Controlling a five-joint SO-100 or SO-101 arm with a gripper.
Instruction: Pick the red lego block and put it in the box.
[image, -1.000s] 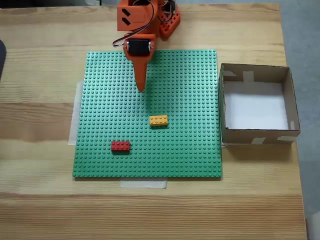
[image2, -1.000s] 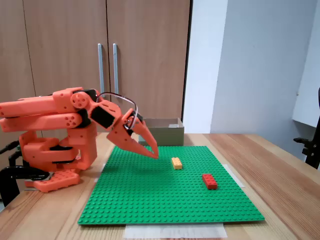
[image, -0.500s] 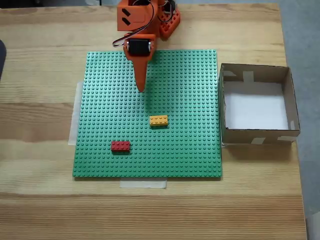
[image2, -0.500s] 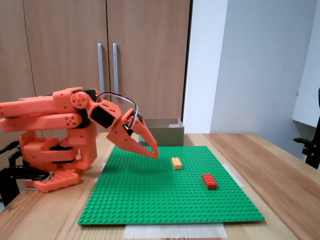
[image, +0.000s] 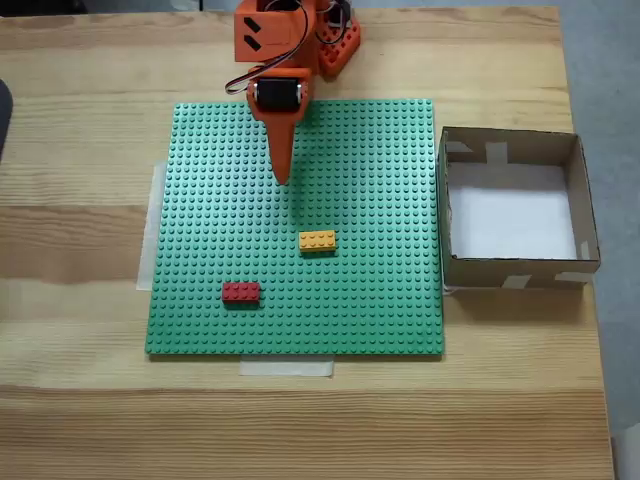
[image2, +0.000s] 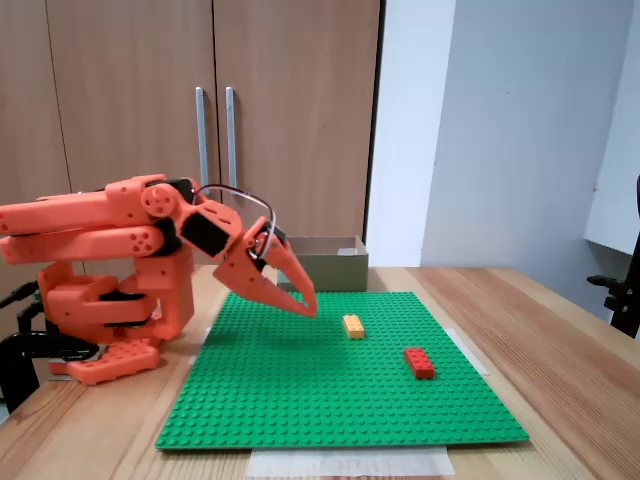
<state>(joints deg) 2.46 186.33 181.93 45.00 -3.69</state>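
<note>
Orange arm (image: 268, 35) folded at the far edge of the wooden counter (image: 80, 400); end effector (image: 282, 178) clenched, fingers together in a point, grasping nothing, held above the green baseplate (image: 380, 180) near its far side. In the side fixed view the end effector (image2: 309, 310) points down and forward, tip off the studs. Red block (image: 241, 292) sits flat on the baseplate toward its near-left corner in the top fixed view, well apart from the end effector; also at (image2: 419, 362). Yellow brick (image: 317, 241) lies between tip and red block, nearer mid-plate, apart from both. Box (image: 590, 215) stands on the counter just beside the baseplate's right edge, white bottom showing, tape pieces on its walls. Tape strip (image: 286, 368) at the baseplate's near edge
</note>
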